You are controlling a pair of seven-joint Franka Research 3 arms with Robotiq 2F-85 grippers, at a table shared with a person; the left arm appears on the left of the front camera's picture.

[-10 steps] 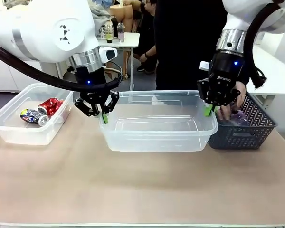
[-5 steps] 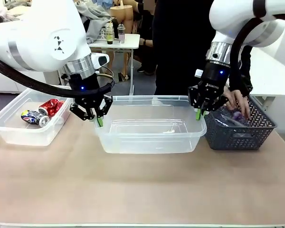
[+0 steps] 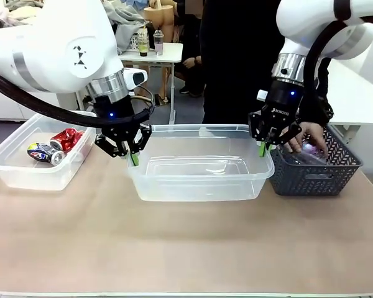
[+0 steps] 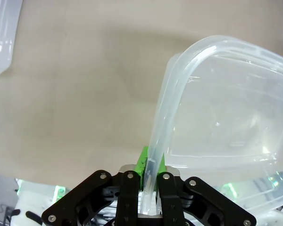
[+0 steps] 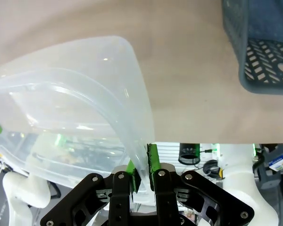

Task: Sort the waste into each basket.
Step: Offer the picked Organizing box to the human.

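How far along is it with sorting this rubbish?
Done: a red can and a blue-yellow can lie in the left clear tub. In hand: the left claw and right claw each pinch an end rim of the empty middle tub. Left: what look like plastic bottles sit in the dark grey basket, where a person's hand reaches in; none is in the middle tub yet.

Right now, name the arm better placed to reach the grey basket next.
Right. The right gripper grips the tub rim beside the grey basket; the left gripper grips the opposite end. Either must release first.
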